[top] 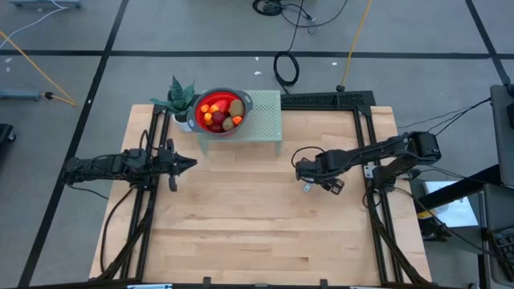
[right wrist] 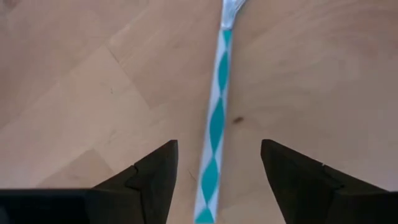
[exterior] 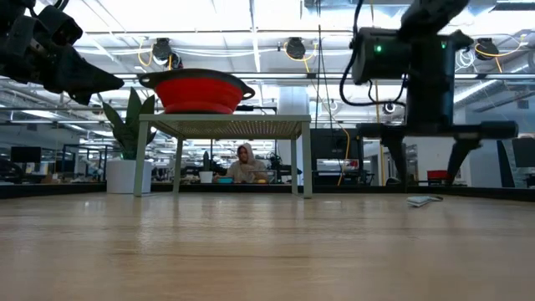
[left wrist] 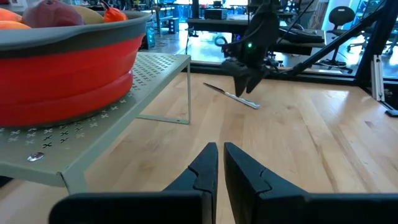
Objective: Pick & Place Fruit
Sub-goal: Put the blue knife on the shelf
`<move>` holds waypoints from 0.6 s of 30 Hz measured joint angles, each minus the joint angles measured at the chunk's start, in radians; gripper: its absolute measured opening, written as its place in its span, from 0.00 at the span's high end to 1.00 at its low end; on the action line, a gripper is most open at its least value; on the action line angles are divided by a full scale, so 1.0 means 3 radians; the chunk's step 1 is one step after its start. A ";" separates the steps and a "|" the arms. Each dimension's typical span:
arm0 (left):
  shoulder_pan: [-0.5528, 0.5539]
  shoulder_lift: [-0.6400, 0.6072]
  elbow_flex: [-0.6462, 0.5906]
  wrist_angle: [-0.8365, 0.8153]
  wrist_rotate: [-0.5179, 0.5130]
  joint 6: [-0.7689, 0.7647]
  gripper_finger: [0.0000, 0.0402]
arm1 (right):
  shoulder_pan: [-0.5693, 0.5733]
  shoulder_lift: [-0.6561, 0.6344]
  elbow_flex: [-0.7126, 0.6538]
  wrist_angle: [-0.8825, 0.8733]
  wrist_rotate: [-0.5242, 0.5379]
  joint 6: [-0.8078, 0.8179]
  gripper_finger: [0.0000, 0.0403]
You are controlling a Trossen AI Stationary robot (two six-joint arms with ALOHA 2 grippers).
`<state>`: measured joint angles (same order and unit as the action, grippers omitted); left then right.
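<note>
The fruit (top: 219,112) lies heaped in a red bowl with a grey rim (top: 241,99), which stands on a small pale green perforated stand (top: 265,120) at the table's far side. In the left wrist view some fruit (left wrist: 53,12) shows above the bowl's rim; in the low view the bowl (exterior: 199,90) hides it. My left gripper (top: 191,163) (left wrist: 219,163) is shut and hovers near the stand's left front. My right gripper (top: 306,175) (right wrist: 219,144) is open and points down, a finger on either side of a knife with a blue-and-white handle (right wrist: 214,124) lying flat on the table.
A potted plant (top: 181,98) stands left of the bowl. Black frame rails (top: 365,136) run along the table's left and right sides. Bare wood (top: 249,217) fills the table's middle and near part. A person (exterior: 245,163) sits in the room beyond.
</note>
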<state>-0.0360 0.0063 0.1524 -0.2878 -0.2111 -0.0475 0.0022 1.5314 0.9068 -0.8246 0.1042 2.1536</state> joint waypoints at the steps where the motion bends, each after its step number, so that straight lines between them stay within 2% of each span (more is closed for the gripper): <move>1: 0.0001 0.0001 0.0000 0.0000 0.0000 0.0000 0.94 | -0.0020 0.0000 -0.0054 0.0096 -0.0002 -0.0001 0.44; 9: 0.0001 0.0001 0.0000 0.0000 0.0000 -0.0003 0.94 | -0.0135 -0.0020 -0.0437 0.0815 -0.0070 0.0002 0.45; 13: 0.0000 0.0001 0.0000 0.0001 0.0000 -0.0006 0.94 | -0.0152 -0.0017 -0.0483 0.0807 -0.0171 0.0016 0.45; 18: 0.0000 0.0001 0.0000 0.0002 -0.0001 -0.0006 0.94 | -0.0150 -0.0014 -0.0485 0.0807 -0.0184 0.0022 0.52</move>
<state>-0.0358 0.0067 0.1524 -0.2873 -0.2115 -0.0494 -0.0429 1.5272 0.7612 -0.5823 0.0490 2.1601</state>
